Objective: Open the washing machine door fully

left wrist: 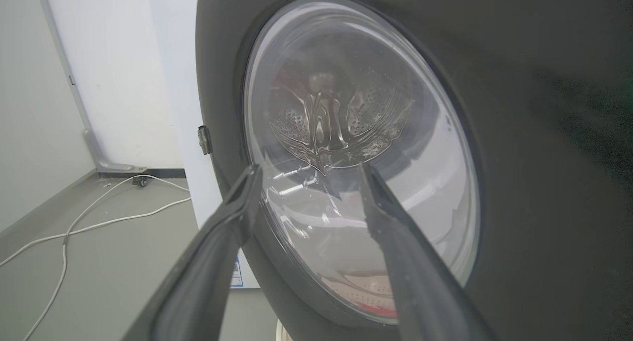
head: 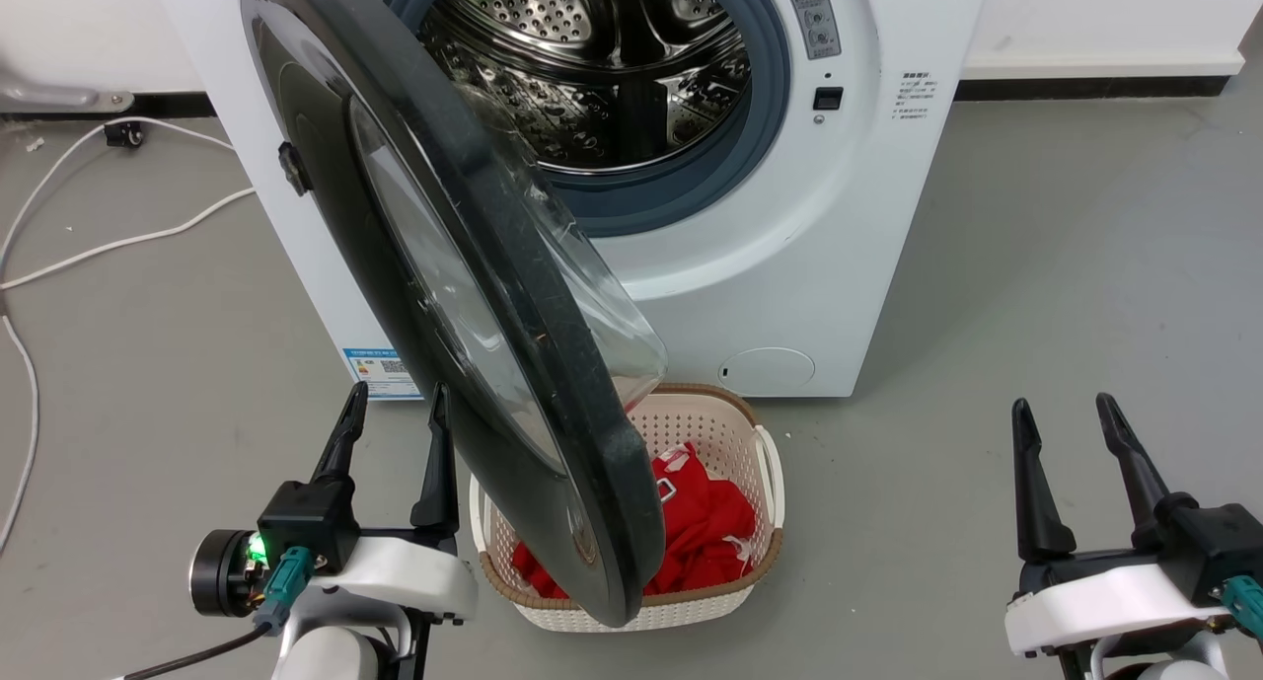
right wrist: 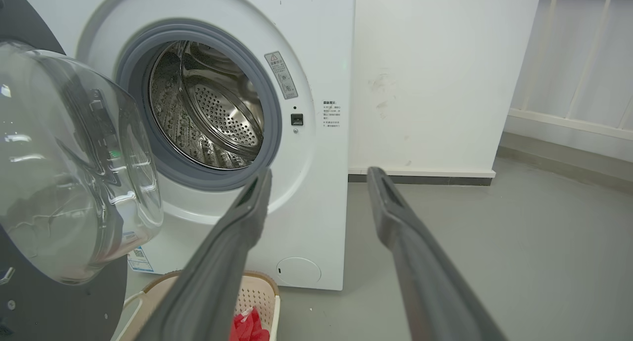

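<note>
Grey floor (head: 987, 265) lies under everything, with a white cable (head: 99, 246) trailing at the left. Nearest, the left gripper (head: 400, 394) is spread and empty, just beside the outer face of the door (head: 444, 295); I cannot tell whether it touches. The right gripper (head: 1061, 404), likewise spread and empty, is well apart. Beyond sits a basket (head: 765, 463) of red cloth (head: 710, 522), with the door hanging about half open above it, hinged at the left of the washing machine (head: 839, 265). Swung wider, the door could strike the left arm in its path, or fingers could slip on its glossy face.
</note>
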### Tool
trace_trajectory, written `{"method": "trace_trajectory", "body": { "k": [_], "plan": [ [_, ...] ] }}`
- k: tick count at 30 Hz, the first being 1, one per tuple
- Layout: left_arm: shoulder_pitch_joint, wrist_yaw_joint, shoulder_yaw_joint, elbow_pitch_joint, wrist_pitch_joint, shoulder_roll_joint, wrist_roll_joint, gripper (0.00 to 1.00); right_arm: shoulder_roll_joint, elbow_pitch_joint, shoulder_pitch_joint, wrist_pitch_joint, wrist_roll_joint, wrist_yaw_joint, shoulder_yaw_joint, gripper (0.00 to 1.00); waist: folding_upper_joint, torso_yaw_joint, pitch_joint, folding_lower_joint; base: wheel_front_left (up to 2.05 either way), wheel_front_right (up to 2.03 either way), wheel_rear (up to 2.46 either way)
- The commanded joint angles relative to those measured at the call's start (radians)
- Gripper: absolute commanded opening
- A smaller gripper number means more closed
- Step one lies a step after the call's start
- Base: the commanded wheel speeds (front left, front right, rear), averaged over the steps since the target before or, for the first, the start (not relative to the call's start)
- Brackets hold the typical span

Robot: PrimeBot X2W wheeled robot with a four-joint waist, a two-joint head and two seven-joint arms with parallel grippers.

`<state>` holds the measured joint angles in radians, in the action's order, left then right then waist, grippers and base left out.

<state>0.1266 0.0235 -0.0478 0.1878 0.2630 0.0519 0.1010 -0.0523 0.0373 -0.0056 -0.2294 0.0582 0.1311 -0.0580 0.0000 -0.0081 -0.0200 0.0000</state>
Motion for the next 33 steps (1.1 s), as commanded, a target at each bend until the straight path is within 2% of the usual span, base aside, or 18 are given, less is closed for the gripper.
{"method": "trace_trajectory", "body": {
  "k": [1,15,16,17,18,19,26,33],
  "plan": [
    [0.0,0.003,0.003,-0.003,0.002,0.0,-0.006,1.0,0.003,0.011,0.002,-0.008,0.008,-0.001,0.0,1.0,0.0,-0.001,-0.002,0.0,0.0,0.0,0.0],
    [-0.002,0.009,0.005,0.003,0.002,-0.001,-0.004,1.0,0.004,0.066,-0.034,-0.03,0.029,-0.001,-0.01,1.0,0.0,-0.002,0.002,0.0,0.0,0.0,0.0],
    [-0.004,0.011,0.005,0.004,0.002,-0.001,-0.002,0.65,0.004,0.069,-0.033,-0.031,0.028,-0.001,-0.011,1.0,0.0,-0.002,0.002,0.0,0.0,0.0,0.0],
    [-0.005,0.009,0.004,0.005,0.002,-0.001,-0.002,0.36,0.004,0.07,-0.033,-0.031,0.028,-0.001,-0.011,1.0,0.0,-0.003,0.003,0.0,0.0,0.0,0.0],
    [-0.005,0.01,0.004,0.005,0.002,-0.001,-0.002,0.02,0.004,0.07,-0.033,-0.032,0.029,-0.001,-0.011,1.0,0.0,-0.003,0.003,0.0,0.0,0.0,0.0],
    [-0.005,0.011,0.004,0.005,0.002,-0.001,-0.001,0.0,0.004,0.072,-0.033,-0.032,0.029,-0.001,-0.01,1.0,0.0,-0.003,0.003,0.0,0.0,0.0,0.0],
    [0.01,0.01,0.008,-0.006,0.002,-0.001,0.007,0.0,0.004,0.073,-0.038,-0.034,0.026,-0.001,-0.008,1.0,0.0,-0.003,-0.003,0.0,0.0,0.0,0.0],
    [0.048,0.013,0.019,-0.153,0.002,-0.001,0.025,0.0,0.004,0.071,-0.04,-0.034,0.025,-0.001,-0.01,1.0,0.0,0.003,-0.006,0.0,0.0,0.0,0.0]
  ]
}}
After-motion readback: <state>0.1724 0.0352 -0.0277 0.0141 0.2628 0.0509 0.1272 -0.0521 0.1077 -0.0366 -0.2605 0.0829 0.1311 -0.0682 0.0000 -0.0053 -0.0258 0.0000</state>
